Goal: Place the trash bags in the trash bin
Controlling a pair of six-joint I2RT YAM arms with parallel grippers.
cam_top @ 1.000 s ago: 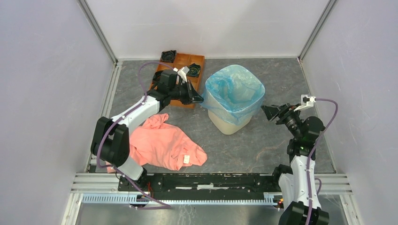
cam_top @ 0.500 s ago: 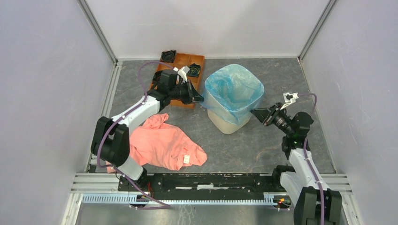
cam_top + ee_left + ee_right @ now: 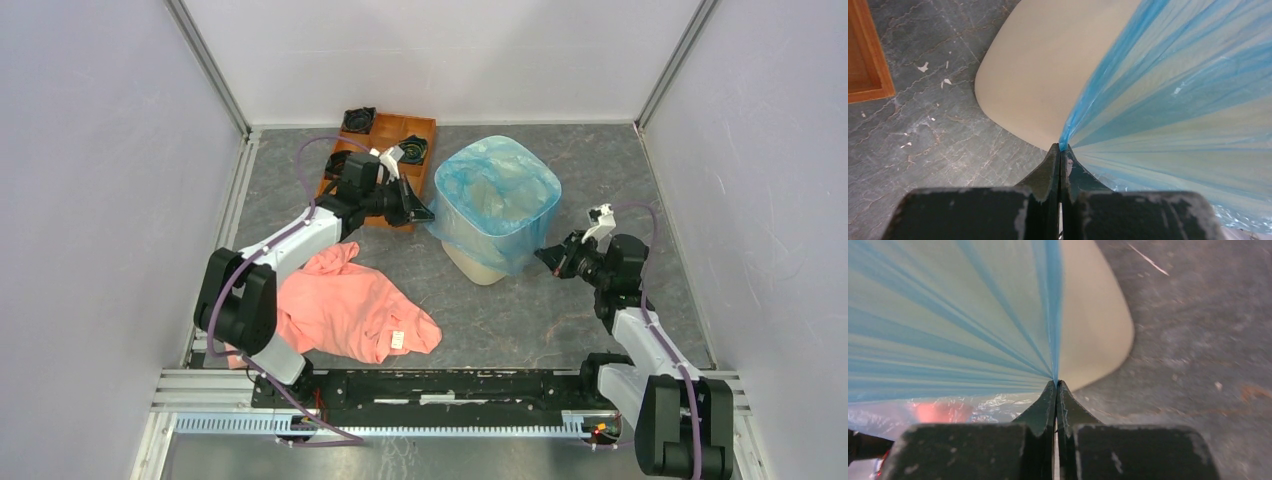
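Bag: the light-blue trash bag [image 3: 495,195] sits over the top of the trash bin [image 3: 478,268]. The film is stretched across the rim and hangs down the sides, so only the cream base pokes out underneath.

Bin spot: upright on the grey tabletop [image 3: 600,170], toward the back and just right of the orange-brown tray [image 3: 400,130].

Left gripper: the left gripper [image 3: 425,213] is at the bag's lower left edge, jaws pinched tight on a bit of the film.

Right gripper: the right gripper [image 3: 545,253] is at the bag's lower right corner, same deal, jaws clamped together on the plastic.

Top view only: you get the whole layout here, with the arms coming at the bin from opposite sides. A salmon-pink cloth [image 3: 345,310] lies flat near the left arm, well apart from the bin. There are some black round parts [image 3: 413,150] in and by the tray.

Left wrist only: the pinch up close, with blue pleats fanning out taut to the right from the jaw tips. Bare cream bin wall is at upper left and a tray corner is at the left edge.

Right wrist only: it's mirrored, the pleats fan off to the left and bare bin wall sits right of the fold. A pinkish blur shows through loose film at lower left, and honestly I can't tell what it is.

Can't tell: how deep the bag goes inside the bin, even though the top view looks in.
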